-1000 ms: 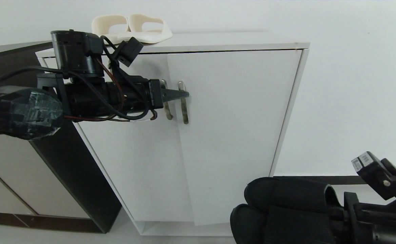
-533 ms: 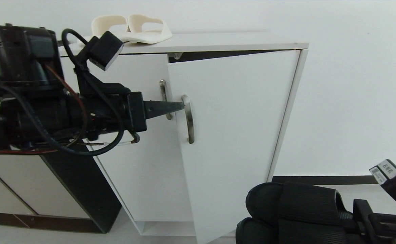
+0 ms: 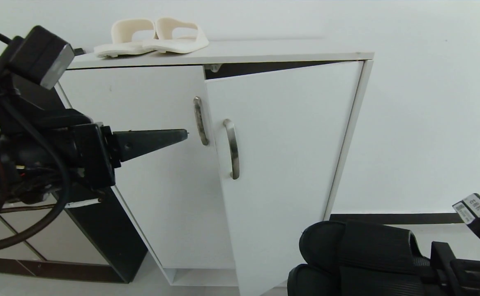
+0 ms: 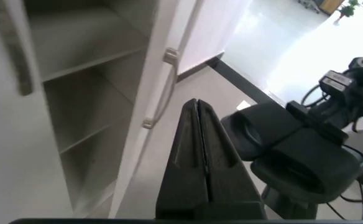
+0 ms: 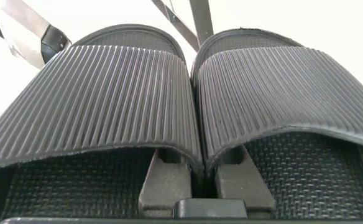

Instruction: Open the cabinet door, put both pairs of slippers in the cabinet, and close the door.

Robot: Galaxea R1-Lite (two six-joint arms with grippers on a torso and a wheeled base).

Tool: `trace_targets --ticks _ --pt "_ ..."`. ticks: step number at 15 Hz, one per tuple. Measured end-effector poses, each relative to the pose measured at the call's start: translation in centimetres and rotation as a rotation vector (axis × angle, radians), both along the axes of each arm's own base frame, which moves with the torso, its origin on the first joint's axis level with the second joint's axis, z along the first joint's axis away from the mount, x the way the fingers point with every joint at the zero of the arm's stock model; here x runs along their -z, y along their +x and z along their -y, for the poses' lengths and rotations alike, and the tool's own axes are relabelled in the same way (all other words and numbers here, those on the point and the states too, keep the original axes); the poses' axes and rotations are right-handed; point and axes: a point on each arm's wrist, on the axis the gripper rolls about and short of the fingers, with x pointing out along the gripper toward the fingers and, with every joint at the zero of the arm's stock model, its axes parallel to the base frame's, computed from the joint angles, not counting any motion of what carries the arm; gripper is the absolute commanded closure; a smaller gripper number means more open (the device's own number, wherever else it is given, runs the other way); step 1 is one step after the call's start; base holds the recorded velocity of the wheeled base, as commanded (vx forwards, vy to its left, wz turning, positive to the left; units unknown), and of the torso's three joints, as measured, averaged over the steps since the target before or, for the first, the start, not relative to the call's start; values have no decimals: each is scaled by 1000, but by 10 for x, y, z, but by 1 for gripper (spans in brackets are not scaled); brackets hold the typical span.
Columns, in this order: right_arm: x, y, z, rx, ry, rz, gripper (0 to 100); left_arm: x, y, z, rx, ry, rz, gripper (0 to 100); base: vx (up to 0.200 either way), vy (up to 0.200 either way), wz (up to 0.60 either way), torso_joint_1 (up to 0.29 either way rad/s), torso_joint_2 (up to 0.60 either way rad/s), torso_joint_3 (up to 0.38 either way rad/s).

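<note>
The white cabinet (image 3: pixel 281 172) has its right door (image 3: pixel 289 135) ajar, with a dark gap along the top. My left gripper (image 3: pixel 184 133) is shut and holds nothing; its tip hovers left of both metal handles (image 3: pixel 232 149), touching neither. In the left wrist view the shut left gripper (image 4: pixel 197 124) points at the floor outside the open door, with bare shelves (image 4: pixel 76 37) off to the left. A cream pair of slippers (image 3: pixel 153 35) lies on the cabinet top. My right gripper (image 5: pixel 198 177) is shut on the black slippers (image 5: pixel 188 93), low and right of the cabinet (image 3: pixel 355 259).
A dark mirrored panel (image 3: pixel 92 230) leans beside the cabinet on its left. A white wall (image 3: pixel 429 123) with a dark baseboard (image 3: pixel 388 218) stands to the right. The left door's handle (image 3: pixel 199 121) sits close beside the right door's edge.
The right door swung from nearly closed to ajar as my left gripper drew its handle out. The left gripper then came off the handle and moved back to the left. The right arm barely shifted.
</note>
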Motion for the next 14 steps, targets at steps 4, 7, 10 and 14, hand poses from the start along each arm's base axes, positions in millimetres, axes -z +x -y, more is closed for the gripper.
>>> trace_targets --ticks 4,7,10,14 --pt "0 -1 1 0 0 1 100 -10 22 4 -26 -55 62 100 0 0 0 0 0 0" --pt "0 -1 1 0 1 3 100 -12 55 13 -41 -83 86 100 0 0 0 0 0 0" --pt "0 -1 2 1 3 4 100 -10 83 17 -65 -85 74 100 0 0 0 0 0 0" --pt "-1 -2 2 -1 4 6 100 -4 101 22 -68 -81 56 100 0 0 0 0 0 0"
